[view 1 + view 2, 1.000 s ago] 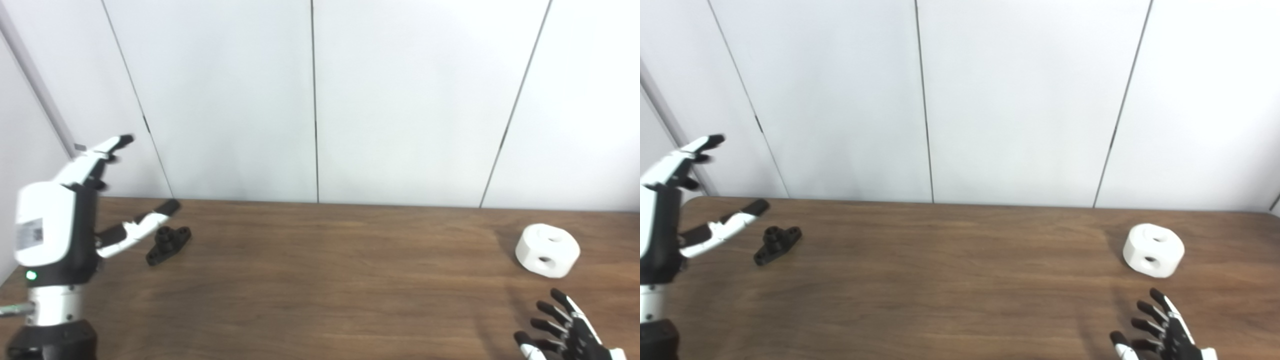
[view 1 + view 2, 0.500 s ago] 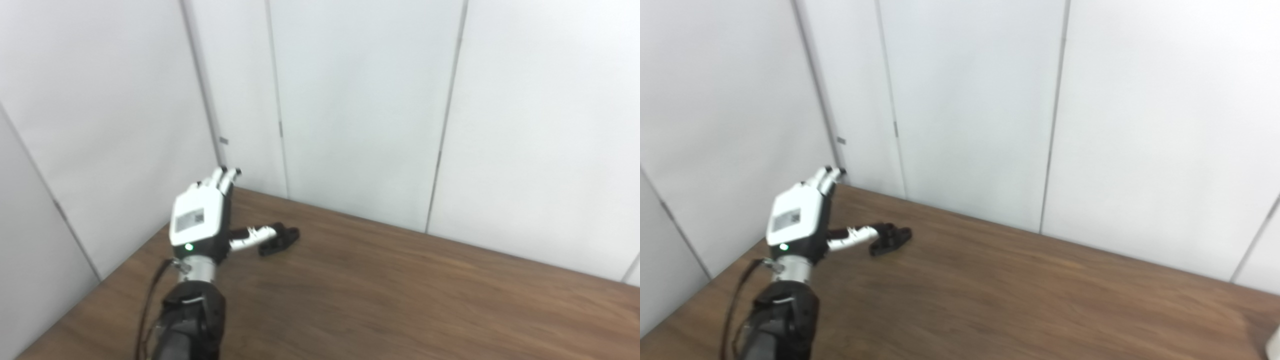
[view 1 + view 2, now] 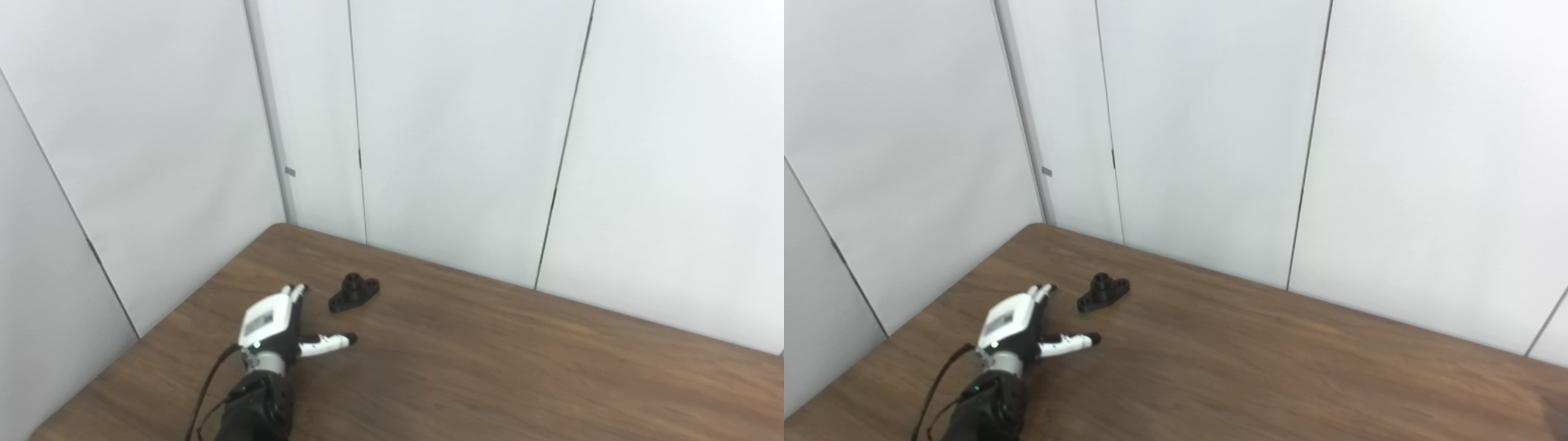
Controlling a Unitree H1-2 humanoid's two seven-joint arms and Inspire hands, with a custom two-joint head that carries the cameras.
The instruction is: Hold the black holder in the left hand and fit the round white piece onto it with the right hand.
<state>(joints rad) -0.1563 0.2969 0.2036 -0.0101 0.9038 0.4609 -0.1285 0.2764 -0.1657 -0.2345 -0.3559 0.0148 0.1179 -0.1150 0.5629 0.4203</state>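
Note:
The black holder (image 3: 354, 293), a small flanged part with a raised round boss, lies on the wooden table (image 3: 490, 367) near its far left corner. My left hand (image 3: 277, 320) rests low over the table just in front and to the left of the holder, apart from it. It is open, with fingers pointing toward the wall and thumb stretched to the right. It holds nothing. The same holder (image 3: 1103, 293) and left hand (image 3: 1018, 321) show in the right eye view. Neither the round white piece nor my right hand is in view.
White wall panels (image 3: 453, 135) close the table at the back and along the left side, meeting at a corner behind the holder. The table's left edge (image 3: 184, 306) runs diagonally close to my left arm.
The camera has swung left, so the white piece and right hand left the picture. My left hand came down and back toward me; its thumb no longer reaches the holder.

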